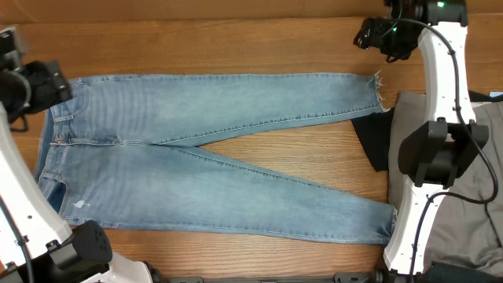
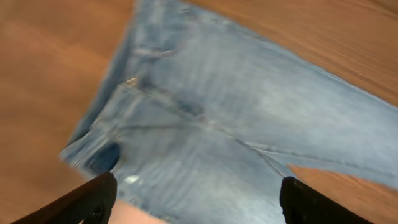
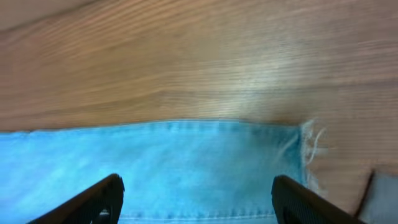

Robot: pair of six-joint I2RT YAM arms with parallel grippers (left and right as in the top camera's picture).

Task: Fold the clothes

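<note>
**Jeans lie flat on the table, both grippers open above them**

The light-blue jeans (image 1: 212, 157) lie spread out on the wooden table (image 1: 236, 43), waistband (image 1: 49, 149) towards the left edge and both legs running to the right. The legs part into a narrow V, with bare wood showing between them. The upper leg ends in a frayed hem (image 1: 379, 90) near the right arm. The lower leg slants down to a hem (image 1: 389, 224) beside that arm's base.

The left gripper (image 2: 196, 199) hangs over the waistband end with its fingers (image 2: 87, 202) set wide apart. Nothing is between them, and the fly seam and top of the jeans lie below. The right gripper (image 3: 196, 196) hangs over the frayed hem of the upper leg. Its fingers (image 3: 99, 199) are also spread wide and are holding nothing.

At the right edge of the table, a black cloth (image 1: 373, 141) lies just beside the upper hem. A grey cloth (image 1: 487, 157) lies farther right, partly behind the right arm.
</note>
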